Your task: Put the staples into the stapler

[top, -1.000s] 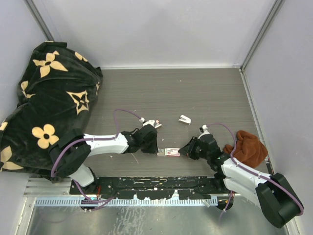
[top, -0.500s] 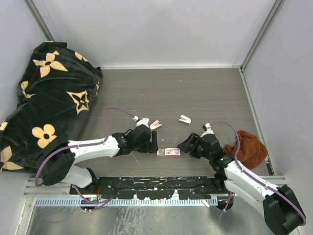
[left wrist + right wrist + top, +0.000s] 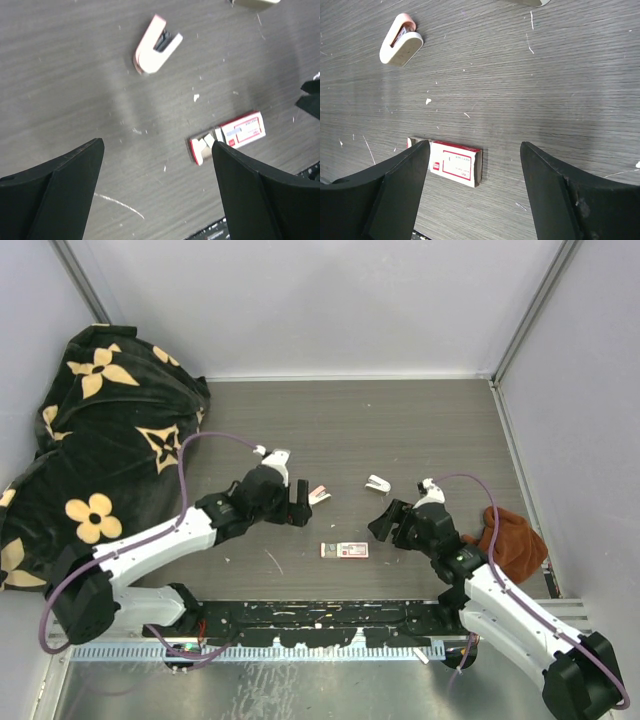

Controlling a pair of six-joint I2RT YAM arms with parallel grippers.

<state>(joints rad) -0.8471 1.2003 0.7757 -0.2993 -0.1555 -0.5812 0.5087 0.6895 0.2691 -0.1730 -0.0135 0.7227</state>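
Note:
The staples box [image 3: 345, 550], red-and-white with its tan tray [image 3: 202, 147] poking out one end, lies flat on the grey table between the arms. It also shows in the right wrist view as the box [image 3: 456, 162]. A small white stapler [image 3: 318, 494] with a pink edge lies beyond it, hinged open, seen as the stapler [image 3: 156, 47] and the stapler [image 3: 400, 46] from the wrists. My left gripper [image 3: 297, 504] hangs open above and left of the box, its gripper [image 3: 157, 145] empty. My right gripper [image 3: 386, 524] is open to the right of the box, the gripper [image 3: 475, 145] holding nothing.
A second white stapler [image 3: 377, 483] lies further back right. A black flowered blanket [image 3: 100, 430] fills the left side. A rust-brown cloth [image 3: 512, 540] sits at the right by the wall. Small white scraps dot the table [image 3: 400, 430].
Both grippers have opened and let go of the box, then drawn up and away from it, the left toward the back left. The box stays flat on the table.

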